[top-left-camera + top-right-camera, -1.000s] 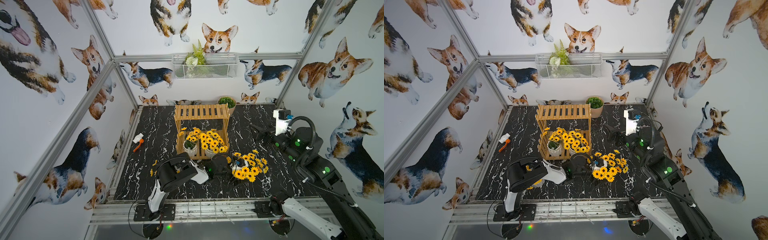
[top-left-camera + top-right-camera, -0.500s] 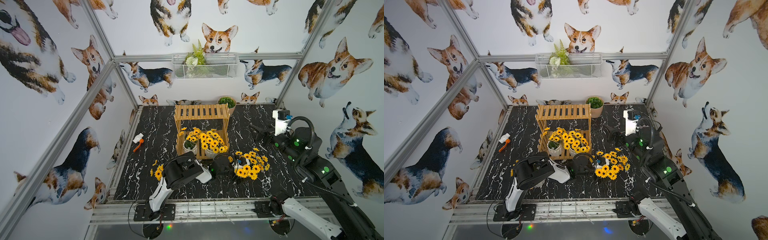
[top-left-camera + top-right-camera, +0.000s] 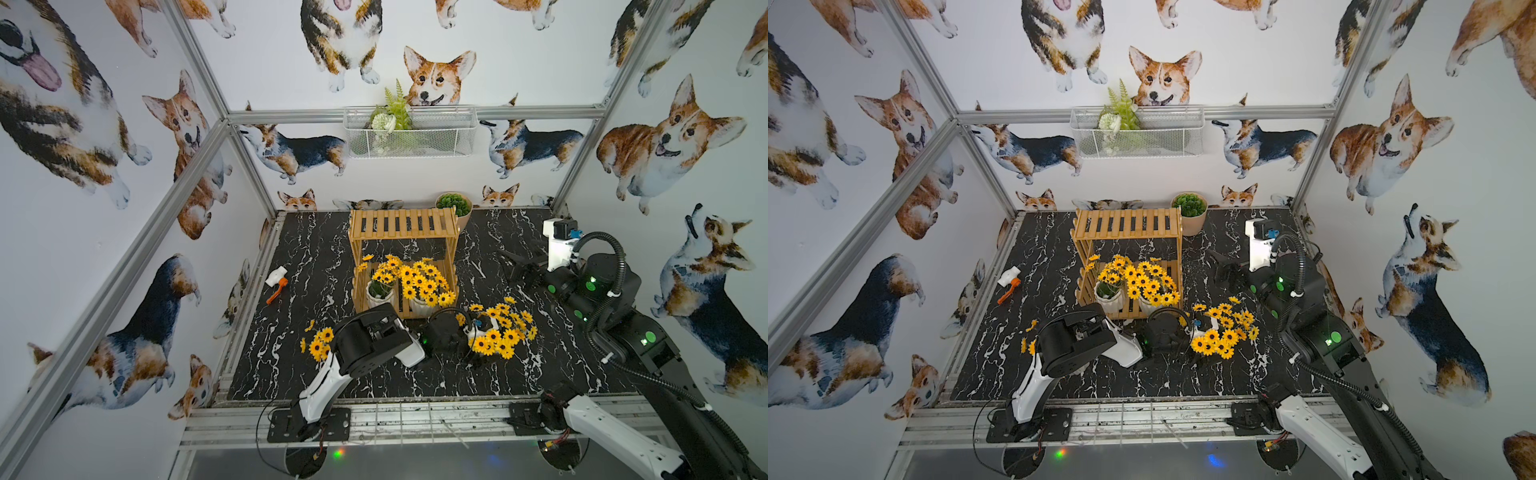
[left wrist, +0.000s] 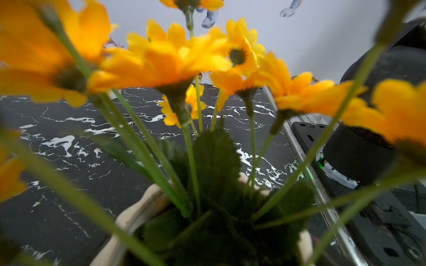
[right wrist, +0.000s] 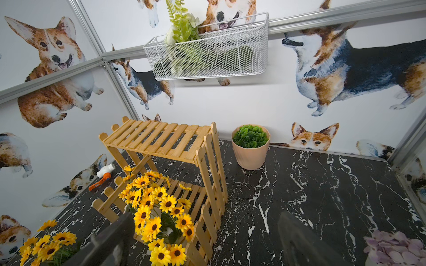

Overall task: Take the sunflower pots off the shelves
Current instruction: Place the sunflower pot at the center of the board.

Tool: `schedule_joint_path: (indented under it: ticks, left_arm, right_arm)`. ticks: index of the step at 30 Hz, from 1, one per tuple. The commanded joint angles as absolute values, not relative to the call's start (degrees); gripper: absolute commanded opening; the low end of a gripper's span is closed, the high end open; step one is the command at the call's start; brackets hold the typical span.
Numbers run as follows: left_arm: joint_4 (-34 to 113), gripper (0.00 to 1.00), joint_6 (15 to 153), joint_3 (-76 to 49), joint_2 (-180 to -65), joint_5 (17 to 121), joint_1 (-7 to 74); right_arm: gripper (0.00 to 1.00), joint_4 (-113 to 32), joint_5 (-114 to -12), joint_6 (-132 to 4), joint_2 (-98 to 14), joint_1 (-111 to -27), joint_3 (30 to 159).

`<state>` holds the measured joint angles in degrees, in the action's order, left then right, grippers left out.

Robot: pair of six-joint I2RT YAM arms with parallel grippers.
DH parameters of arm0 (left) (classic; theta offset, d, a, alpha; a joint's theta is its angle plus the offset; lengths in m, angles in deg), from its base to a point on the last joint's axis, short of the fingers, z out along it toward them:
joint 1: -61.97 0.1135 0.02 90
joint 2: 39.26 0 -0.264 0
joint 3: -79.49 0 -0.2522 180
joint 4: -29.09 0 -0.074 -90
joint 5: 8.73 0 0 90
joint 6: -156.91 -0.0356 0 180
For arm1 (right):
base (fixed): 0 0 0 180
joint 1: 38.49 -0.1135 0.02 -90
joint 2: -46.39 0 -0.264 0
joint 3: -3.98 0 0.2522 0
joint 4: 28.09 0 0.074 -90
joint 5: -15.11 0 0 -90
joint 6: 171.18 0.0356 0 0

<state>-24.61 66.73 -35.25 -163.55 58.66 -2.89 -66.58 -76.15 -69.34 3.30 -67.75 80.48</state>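
Wooden shelves [image 3: 405,224] at centre, 2 sunflower pots [image 3: 380,291] on lower tier. 3rd pot [image 3: 500,338] at 5 o'clock, close against left gripper [image 3: 467,338]; cannot tell whether grasped. 4th pot [image 3: 320,349] at 7 o'clock. At 3 o'clock, right gripper [image 5: 206,216] spread wide, empty.
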Motion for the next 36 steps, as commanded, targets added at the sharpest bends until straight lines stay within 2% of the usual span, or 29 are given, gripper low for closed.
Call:
schedule_joint_path:
  ticks: [1, 11, 16, 19, 23, 36]
  left_arm:
    - [-31.41, 0.05, 67.43, -34.87, -164.22, 58.77, -2.56]
    - [-31.9, 0.1, 68.06, -34.63, -165.62, 58.42, -2.1]
    - [-31.28, 0.29, 67.71, -34.81, -165.81, 58.51, -1.99]
    - [-31.18, 0.37, 67.53, -34.89, -166.0, 58.59, -1.84]
    - [-31.07, 0.58, 67.39, -34.86, -166.42, 59.11, -1.81]
    - [-30.98, 0.78, 65.2, -35.51, -166.88, 60.01, -1.78]
  right_arm:
    - [1.0, -66.64, -76.06, -69.93, 3.41, -67.85, 80.35]
    - [1.0, -66.55, -76.21, -70.1, 3.5, -67.85, 80.02]
    - [1.0, -66.38, -76.22, -70.06, 3.66, -67.84, 79.78]
    - [1.0, -66.29, -76.28, -70.07, 3.59, -67.84, 79.78]
    - [1.0, -66.29, -76.3, -70.18, 3.58, -67.85, 79.63]
    - [1.0, -66.29, -76.4, -70.1, 3.59, -67.84, 79.47]
